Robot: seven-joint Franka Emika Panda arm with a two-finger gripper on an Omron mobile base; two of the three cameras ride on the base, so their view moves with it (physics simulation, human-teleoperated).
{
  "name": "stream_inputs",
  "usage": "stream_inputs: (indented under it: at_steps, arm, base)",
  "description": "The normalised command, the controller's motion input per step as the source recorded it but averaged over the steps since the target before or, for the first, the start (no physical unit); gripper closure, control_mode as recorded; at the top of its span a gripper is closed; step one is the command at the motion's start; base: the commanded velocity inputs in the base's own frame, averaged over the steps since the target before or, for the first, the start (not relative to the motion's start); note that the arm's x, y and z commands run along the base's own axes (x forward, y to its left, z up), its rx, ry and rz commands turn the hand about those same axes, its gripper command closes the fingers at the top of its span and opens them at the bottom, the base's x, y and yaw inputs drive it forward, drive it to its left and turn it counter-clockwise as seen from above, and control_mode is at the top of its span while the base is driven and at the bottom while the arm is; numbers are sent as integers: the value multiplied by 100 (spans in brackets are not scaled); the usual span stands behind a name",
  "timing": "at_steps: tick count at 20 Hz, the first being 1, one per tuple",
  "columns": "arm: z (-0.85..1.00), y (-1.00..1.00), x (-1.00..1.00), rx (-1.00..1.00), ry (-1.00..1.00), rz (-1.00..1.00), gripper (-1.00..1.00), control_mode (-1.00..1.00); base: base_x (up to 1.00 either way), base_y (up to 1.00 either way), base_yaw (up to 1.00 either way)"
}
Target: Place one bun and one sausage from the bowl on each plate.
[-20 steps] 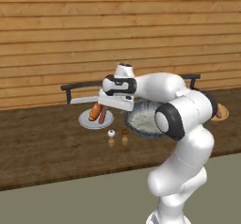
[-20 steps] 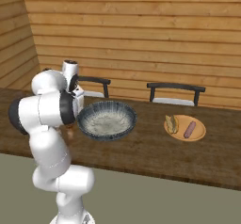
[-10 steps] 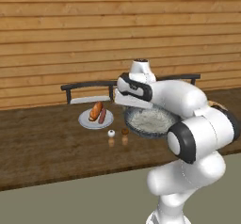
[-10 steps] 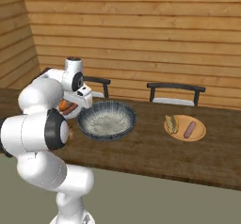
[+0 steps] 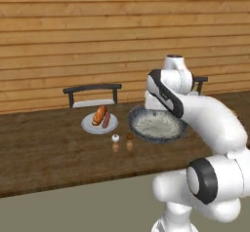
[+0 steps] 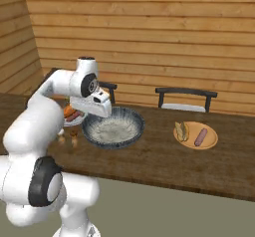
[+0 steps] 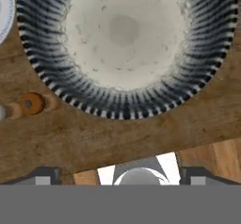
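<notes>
Directly beneath the gripper [image 7: 120,183], whose jaws stand spread wide with nothing in them, sits the bowl [image 7: 214,68] on the counter [image 7: 141,133], its inside bare, probably stiff, heavy and best taken by its rim.

light: bright, even, flat render
shadows: faint, under bowl [image 5: 157,125]
sharpness: base views soft; hand view crisp

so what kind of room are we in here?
Looks like a simulated dining corner, probably in a kitchen: a long dark wooden table set against a horizontal wood-plank wall, two dark chairs tucked behind it, and plates of bun and sausage beside a large blue-grey rimmed bowl.
</notes>
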Motion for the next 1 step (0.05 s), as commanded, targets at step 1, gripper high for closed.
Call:
stream_inputs:
  at_steps: [1]
  arm:
    - [39, -45, -100, 0, 4, 9, -100, -100]
  base:
    - [0, 0, 0]
